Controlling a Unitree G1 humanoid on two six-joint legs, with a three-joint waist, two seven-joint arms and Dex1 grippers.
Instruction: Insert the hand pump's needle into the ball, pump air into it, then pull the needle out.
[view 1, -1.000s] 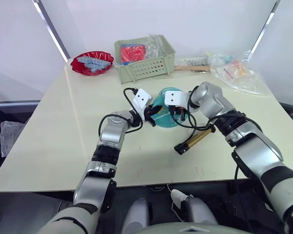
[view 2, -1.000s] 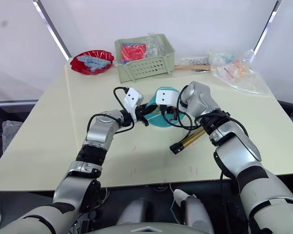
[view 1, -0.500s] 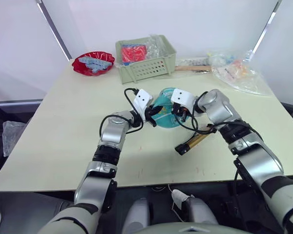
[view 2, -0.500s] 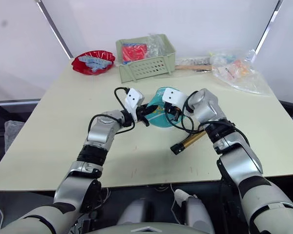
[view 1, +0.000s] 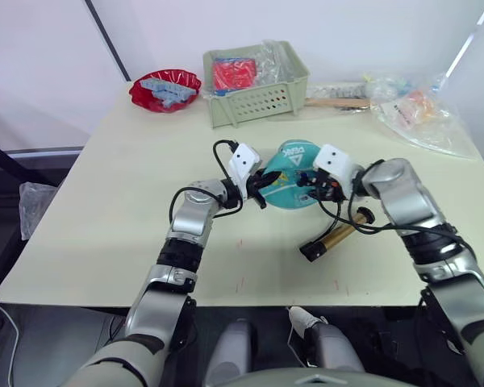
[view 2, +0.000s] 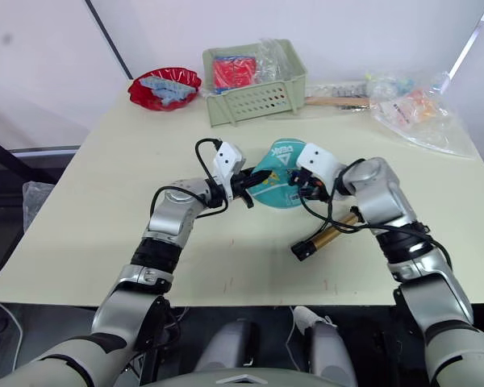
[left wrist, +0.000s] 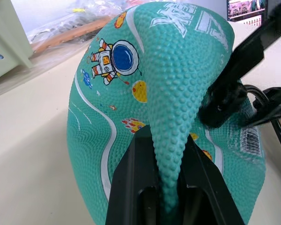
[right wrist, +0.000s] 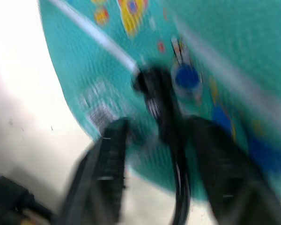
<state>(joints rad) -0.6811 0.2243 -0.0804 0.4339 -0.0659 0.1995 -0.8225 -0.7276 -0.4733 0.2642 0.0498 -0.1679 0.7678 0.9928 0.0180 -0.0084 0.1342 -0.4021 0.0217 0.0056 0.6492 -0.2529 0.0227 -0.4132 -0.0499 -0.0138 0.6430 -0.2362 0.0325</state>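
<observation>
The teal ball (view 1: 289, 173) lies slack on the table, squeezed into a ridge. My left gripper (left wrist: 166, 140) is shut on that ridge from the ball's left side; from above it is beside the ball (view 1: 256, 187). My right gripper (right wrist: 159, 126) stands open at the ball's right side (view 1: 312, 185). The hose's black fitting (right wrist: 149, 83) sits against the ball's skin between its fingers. The needle's pin is hidden at the fitting. The hand pump (view 1: 332, 239) lies on its side right of the ball, brass cylinder flat on the table. Its thin black hose (view 1: 339, 216) loops up to the fitting.
A green slotted basket (view 1: 254, 85) stands at the back of the table, with a red bowl (view 1: 165, 87) to its left. Clear plastic bags (view 1: 419, 113) and a wooden-handled tool (view 1: 339, 102) lie at the back right. Bare tabletop (view 1: 121, 210) spreads left of my arms.
My right gripper is opening around the hose fitting and is still at the ball. The left gripper keeps its pinch on the ball. The camera view has shifted.
</observation>
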